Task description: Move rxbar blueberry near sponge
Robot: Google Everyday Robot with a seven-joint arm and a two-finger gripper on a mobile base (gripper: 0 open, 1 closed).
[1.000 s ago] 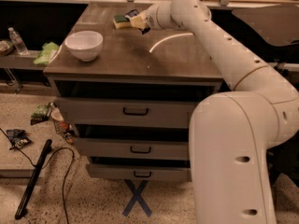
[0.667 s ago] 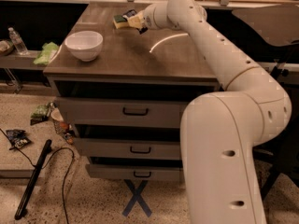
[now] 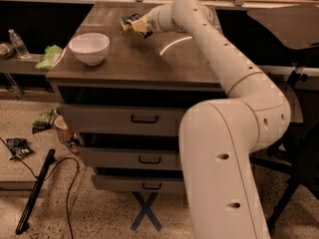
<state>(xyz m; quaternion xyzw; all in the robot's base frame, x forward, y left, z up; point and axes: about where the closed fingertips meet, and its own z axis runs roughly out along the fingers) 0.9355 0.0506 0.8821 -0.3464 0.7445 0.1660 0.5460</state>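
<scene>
The robot's arm (image 3: 234,68) reaches from the right side across the counter (image 3: 149,59) towards its back edge, a little left of the middle. The gripper (image 3: 141,26) sits low over the top there, pointing to the left. Whether it is wide, narrow or clamped on something cannot be told.

The sponge (image 3: 126,24) lies close to the back edge, yellow with a dark green top, right at the tip of the gripper. The snack bar (image 3: 134,18) shows only as a small dark blue patch with pale marks, squeezed between the sponge and the gripper on the side nearer the back edge. It is touching or just beside the sponge.

A white bowl (image 3: 88,48) stands upright near the left edge, well apart from the sponge and closer to the front-left corner.

Under the counter are three drawers (image 3: 144,118) with dark handles, stacked one above another. Off the left edge, on a lower ledge, lie a light green cloth (image 3: 48,57) and a clear bottle (image 3: 19,44). On the floor are a blue cross (image 3: 146,212) below the drawers, a black pole (image 3: 35,190) and a few wrappers (image 3: 17,147).
</scene>
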